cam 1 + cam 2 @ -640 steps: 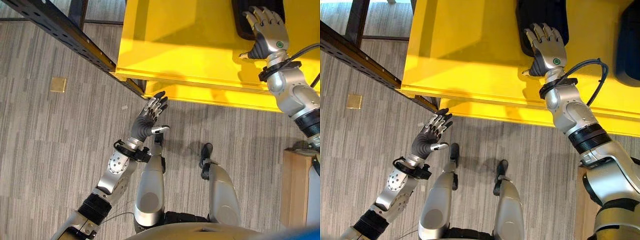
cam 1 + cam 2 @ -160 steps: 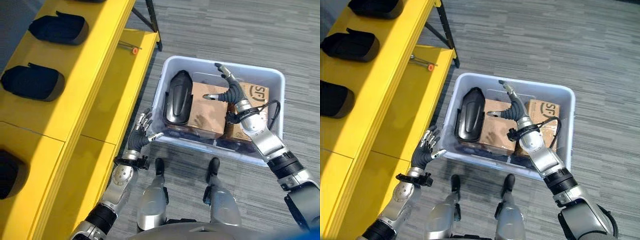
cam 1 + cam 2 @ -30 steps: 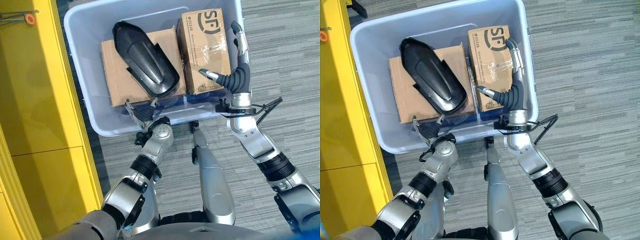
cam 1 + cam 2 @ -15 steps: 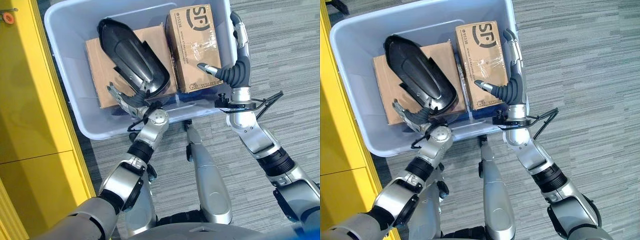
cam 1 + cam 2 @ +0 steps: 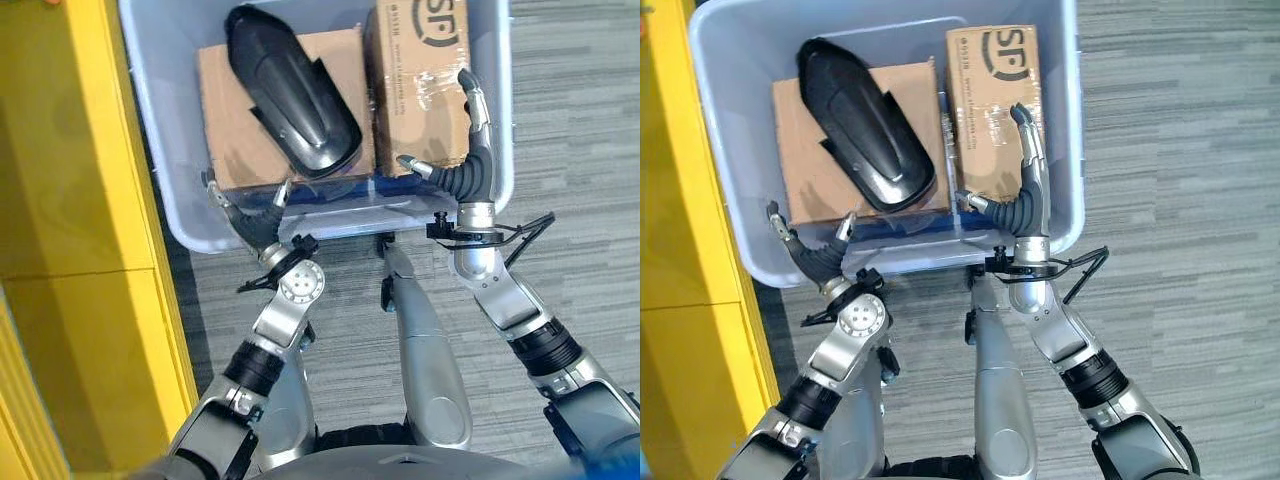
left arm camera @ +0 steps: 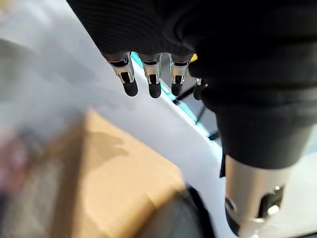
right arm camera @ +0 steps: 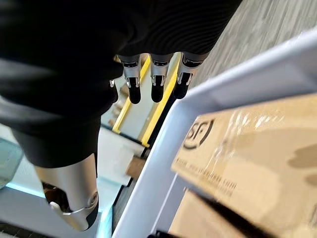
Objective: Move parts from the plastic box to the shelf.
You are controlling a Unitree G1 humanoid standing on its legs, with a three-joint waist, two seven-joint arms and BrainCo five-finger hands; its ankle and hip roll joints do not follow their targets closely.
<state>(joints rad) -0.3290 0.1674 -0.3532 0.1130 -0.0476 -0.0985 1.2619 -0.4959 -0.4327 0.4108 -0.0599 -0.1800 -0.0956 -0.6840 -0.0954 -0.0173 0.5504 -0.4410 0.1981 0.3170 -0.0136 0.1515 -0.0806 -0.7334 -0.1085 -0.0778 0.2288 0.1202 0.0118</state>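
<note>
1. Part [image 5: 865, 125]: black shell lying on cardboard inside the box [image 5: 735, 235], beside the shelf [image 5: 680, 200].
2. Left hand [image 5: 810, 255] and right hand [image 5: 1025, 195]: fingers straight, holding nothing.
3. Risk: smooth curved shell may slip in a one-sided grasp.

1 plastic box [image 5: 730, 215], 1 black part [image 5: 865, 125], 2 cardboard boxes [image 5: 995, 85]

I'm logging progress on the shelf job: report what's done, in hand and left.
Done: nothing shown. The yellow shelf beside the box shows no parts here. In hand: nothing gripped; left hand and right hand are open at the plastic box. Left: the black part lies on the cardboard boxes.
</note>
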